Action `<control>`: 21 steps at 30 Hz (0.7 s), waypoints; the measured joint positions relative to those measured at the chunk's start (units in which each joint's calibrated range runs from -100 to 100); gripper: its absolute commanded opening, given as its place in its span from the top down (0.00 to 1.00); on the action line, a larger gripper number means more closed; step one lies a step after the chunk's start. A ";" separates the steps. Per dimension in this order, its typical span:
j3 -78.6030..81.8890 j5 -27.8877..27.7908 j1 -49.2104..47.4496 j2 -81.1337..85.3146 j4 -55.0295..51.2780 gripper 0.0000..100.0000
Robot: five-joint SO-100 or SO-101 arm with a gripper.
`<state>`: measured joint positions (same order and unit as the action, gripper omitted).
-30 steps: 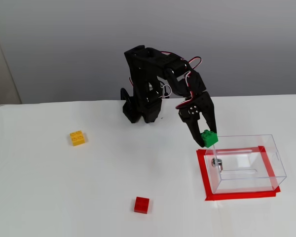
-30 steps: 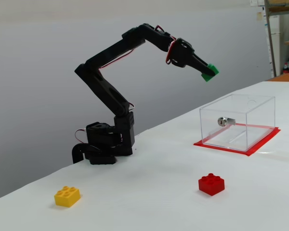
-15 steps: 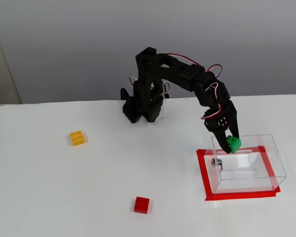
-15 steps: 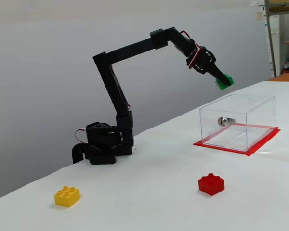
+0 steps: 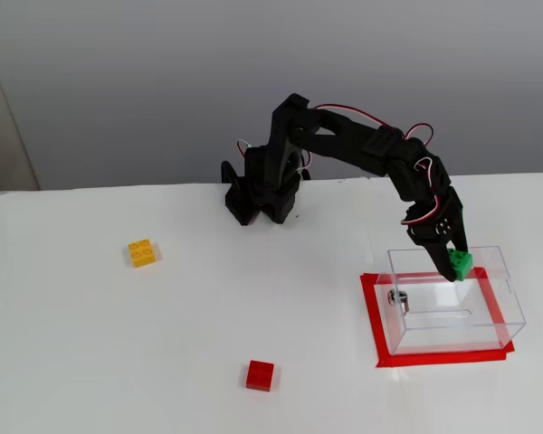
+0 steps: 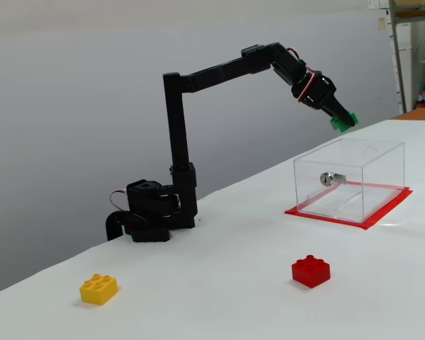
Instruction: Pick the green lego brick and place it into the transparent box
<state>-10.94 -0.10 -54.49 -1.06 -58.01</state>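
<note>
My black gripper (image 5: pixel 456 263) (image 6: pixel 343 121) is shut on the green lego brick (image 5: pixel 461 264) (image 6: pixel 341 122), holding it in the air. In both fixed views the brick hangs above the open top of the transparent box (image 5: pixel 498 298) (image 6: pixel 368 185), over its far half. The box stands on a red taped rectangle (image 5: pixel 373 316) (image 6: pixel 382 214) and has a small metal fitting (image 5: pixel 396 297) (image 6: pixel 326 178) on one wall. The arm reaches out from its base (image 5: pixel 258 194) (image 6: pixel 150 211) towards the box.
A yellow brick (image 5: pixel 142 252) (image 6: pixel 99 288) lies on the white table far from the box. A red brick (image 5: pixel 260 375) (image 6: pixel 311 270) sits nearer the front. A grey wall stands behind the arm. Shelving (image 6: pixel 414 49) shows at the far right.
The arm has stretched further out, carrying the green brick from beside the box's left wall to above its open top. The grip has stayed shut on the brick.
</note>
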 measured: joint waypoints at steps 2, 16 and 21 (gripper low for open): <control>0.00 0.00 0.00 0.00 0.00 0.98; 0.00 0.00 0.00 -0.51 0.00 0.79; 0.00 0.00 0.00 -0.59 0.00 0.79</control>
<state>-10.94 -0.10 -54.49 -1.65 -58.01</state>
